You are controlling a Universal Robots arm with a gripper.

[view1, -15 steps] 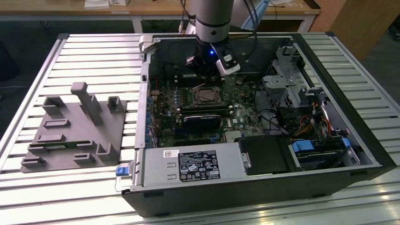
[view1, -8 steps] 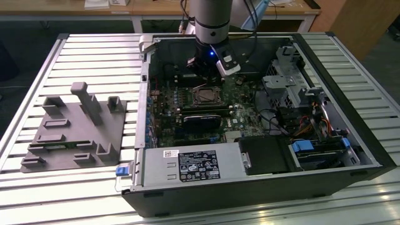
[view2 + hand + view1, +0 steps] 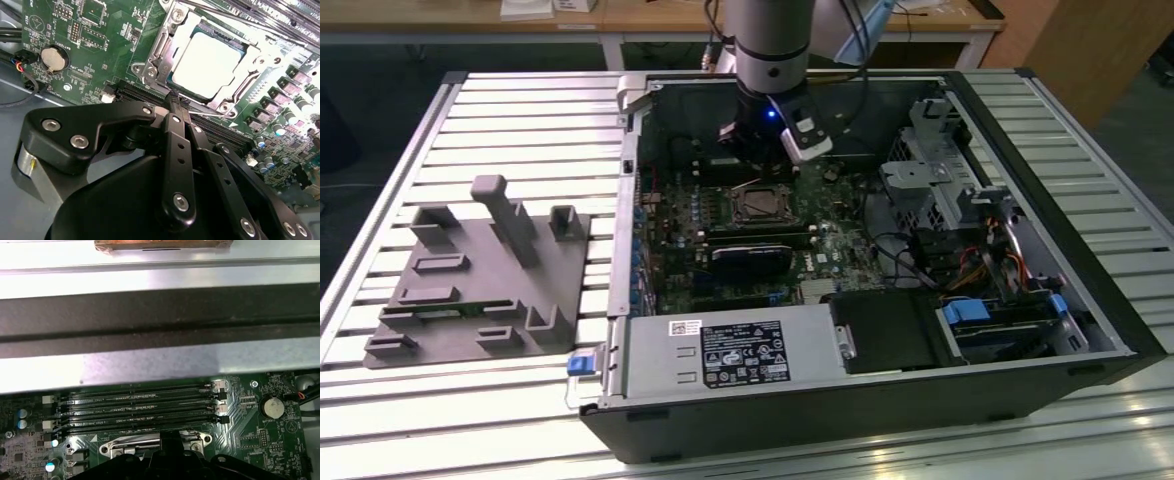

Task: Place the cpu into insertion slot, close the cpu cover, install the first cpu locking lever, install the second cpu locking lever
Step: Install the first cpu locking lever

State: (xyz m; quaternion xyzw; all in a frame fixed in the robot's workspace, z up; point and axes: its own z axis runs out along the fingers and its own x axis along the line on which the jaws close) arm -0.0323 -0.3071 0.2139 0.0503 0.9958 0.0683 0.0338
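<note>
**A robotics lab bench for computer assembly**

A slotted aluminium surface [image 3: 480, 420] carries an opened black computer case [image 3: 854, 420] lying on its side, its green motherboard [image 3: 841, 255] bare, with a grey moulded fixture block [image 3: 467, 290] beside it. A silver industrial robot arm [image 3: 767, 40] reaches down into the case. Behind stand wooden desks [image 3: 667, 18] on pale metal legs — the look of a research workroom.

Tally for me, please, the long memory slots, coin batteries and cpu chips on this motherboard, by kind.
long black memory slots: 8
coin battery: 1
cpu: 1
Total: 10
</note>
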